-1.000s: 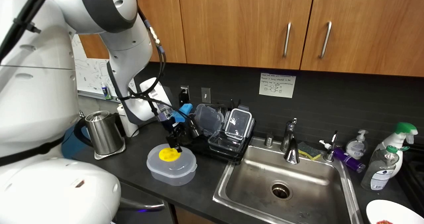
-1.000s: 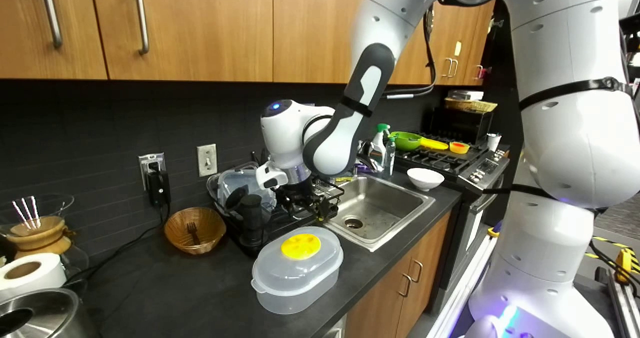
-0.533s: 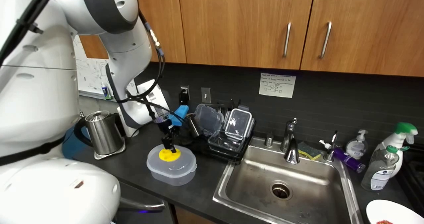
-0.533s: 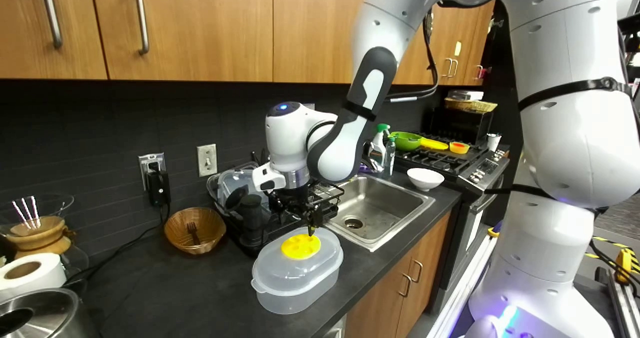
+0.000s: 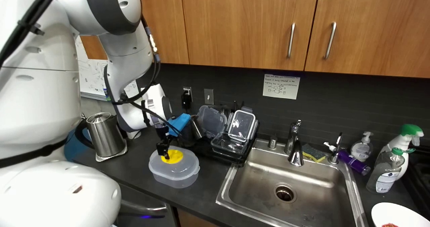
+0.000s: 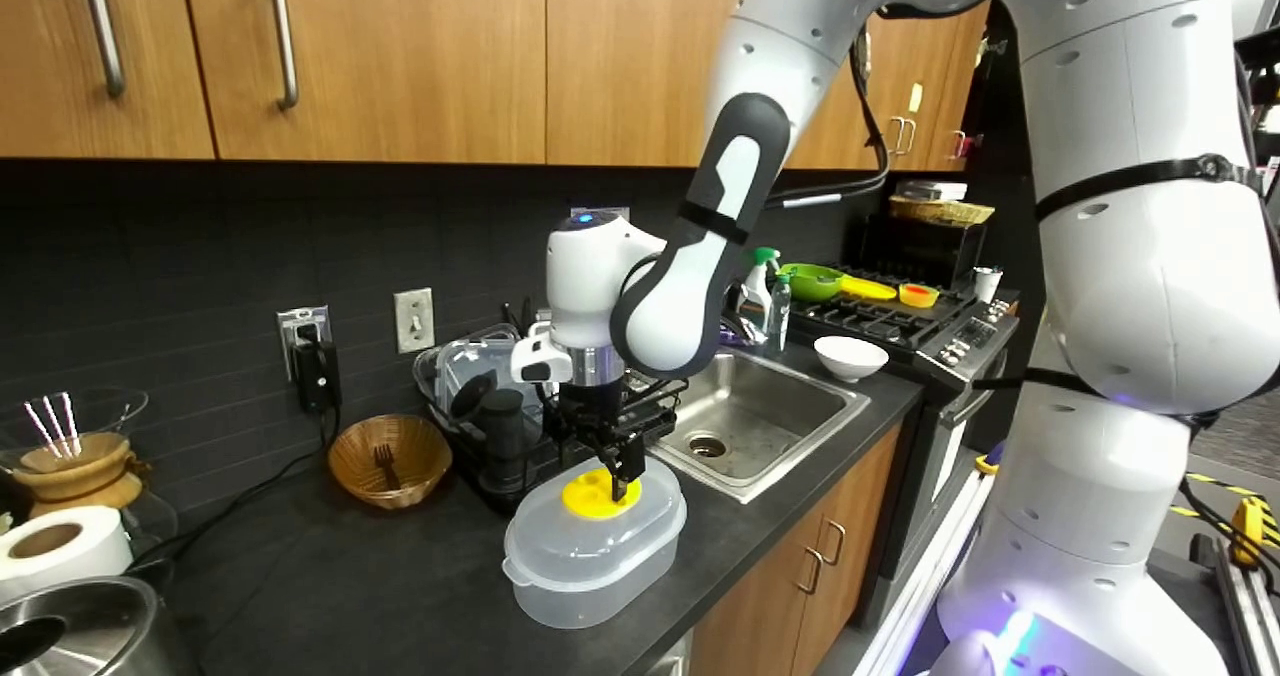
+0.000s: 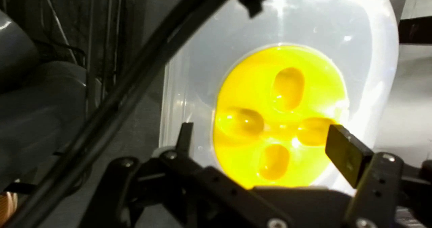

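Some of the yellow disc hides behind the gripper.

Tool spread wide over a clear lid with a bright yellow disc
The disc has four oval dimples laid out like a cross, and the fingers stand well apart: the one at picture left shows against the lid, the other overlaps the disc's right edge, can't tell if either touches. Black cables cut diagonally from the top down toward the lower-left corner, past a strip of grey counter. Far left is pretty murky, just dark rounded shapes and some thin wires. On the right there's a pale, shiny surface with a dark band.
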`<state>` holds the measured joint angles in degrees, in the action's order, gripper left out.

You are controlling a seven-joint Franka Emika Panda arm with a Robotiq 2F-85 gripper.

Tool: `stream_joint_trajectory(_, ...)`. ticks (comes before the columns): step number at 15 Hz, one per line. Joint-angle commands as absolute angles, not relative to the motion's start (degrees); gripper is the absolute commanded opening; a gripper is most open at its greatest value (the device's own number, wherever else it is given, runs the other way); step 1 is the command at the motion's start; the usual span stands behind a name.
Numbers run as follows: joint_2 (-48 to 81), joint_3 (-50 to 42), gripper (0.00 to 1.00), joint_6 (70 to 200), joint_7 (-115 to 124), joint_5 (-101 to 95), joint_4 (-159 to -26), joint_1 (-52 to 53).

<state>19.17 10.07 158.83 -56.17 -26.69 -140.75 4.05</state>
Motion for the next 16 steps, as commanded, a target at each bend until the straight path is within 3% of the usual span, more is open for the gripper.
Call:
stream_joint_trajectory(1,18.06,11.72,1.0,160.23,-57.96,-21.86,-142.35,2.59)
stream_joint_trajectory(16,18.75,13.75,1.0,160.17,-59.52,-11.84,-142.51,-0.77)
